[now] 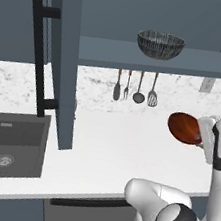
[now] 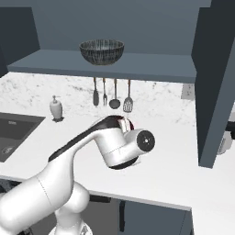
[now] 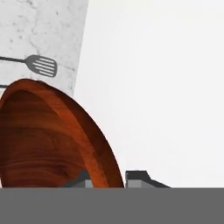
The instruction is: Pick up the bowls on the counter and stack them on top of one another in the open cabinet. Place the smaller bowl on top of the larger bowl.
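1. White worktop, the counter (image 1: 111,148), ran along a pale marbled wall, with a dark grey sink (image 1: 8,144) set into it at the left.
2. Above it hung the slate-blue cabinet (image 1: 147,17), its tall door (image 1: 62,59) swung open and its long black bar handle (image 1: 37,55) facing the room.
3. On the cabinet shelf (image 1: 155,61) sat the larger bowl (image 1: 160,44), dark grey and streaked, upright and alone.
4. Under the shelf four utensils (image 1: 135,88) hung in a row against the wall: one of them was a slotted spatula (image 3: 43,64).
5. A soap dispenser (image 2: 56,109) stood on the counter near the wall, between the sink and the utensils.
6. The smaller bowl (image 1: 184,127), glossy reddish-brown, was held in the air above the counter, tipped on edge, well below the shelf.
7. The gripper (image 3: 114,177) pinched that bowl's rim: one finger sat inside the rim and the other outside, pressed against it.
8. In the right base view the arm's wrist covered most of the smaller bowl, leaving a red sliver visible.
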You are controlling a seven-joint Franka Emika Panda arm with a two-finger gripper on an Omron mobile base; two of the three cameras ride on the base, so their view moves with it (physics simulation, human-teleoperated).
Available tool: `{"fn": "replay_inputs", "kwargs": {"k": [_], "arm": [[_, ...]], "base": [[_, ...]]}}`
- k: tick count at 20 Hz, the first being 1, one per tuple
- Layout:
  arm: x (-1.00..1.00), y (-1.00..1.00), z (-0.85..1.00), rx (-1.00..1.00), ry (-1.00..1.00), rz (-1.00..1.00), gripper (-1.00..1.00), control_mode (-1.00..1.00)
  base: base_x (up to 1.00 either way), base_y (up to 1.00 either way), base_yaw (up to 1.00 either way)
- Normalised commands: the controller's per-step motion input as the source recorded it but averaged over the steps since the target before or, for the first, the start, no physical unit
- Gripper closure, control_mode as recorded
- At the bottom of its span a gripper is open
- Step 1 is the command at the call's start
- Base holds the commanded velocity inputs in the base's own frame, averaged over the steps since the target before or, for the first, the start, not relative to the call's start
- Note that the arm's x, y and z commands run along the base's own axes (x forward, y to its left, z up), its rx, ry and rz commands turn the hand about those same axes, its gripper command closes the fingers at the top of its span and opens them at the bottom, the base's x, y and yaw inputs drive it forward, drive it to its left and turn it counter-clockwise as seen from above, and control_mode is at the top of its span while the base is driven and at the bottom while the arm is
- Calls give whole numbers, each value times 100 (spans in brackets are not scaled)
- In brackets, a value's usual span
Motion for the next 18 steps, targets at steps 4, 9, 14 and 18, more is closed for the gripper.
{"fn": "replay_inputs", "kwargs": {"k": [4,9,14,18], "arm": [[-37,0,100,0,0,-1,100,-100],[-38,1,97,1,-2,0,100,-100],[-28,6,100,0,-3,-1,100,-100],[-18,4,91,0,-12,-1,100,-100]], "base": [[0,0,0],[0,0,0],[0,0,0],[0,0,0]]}}
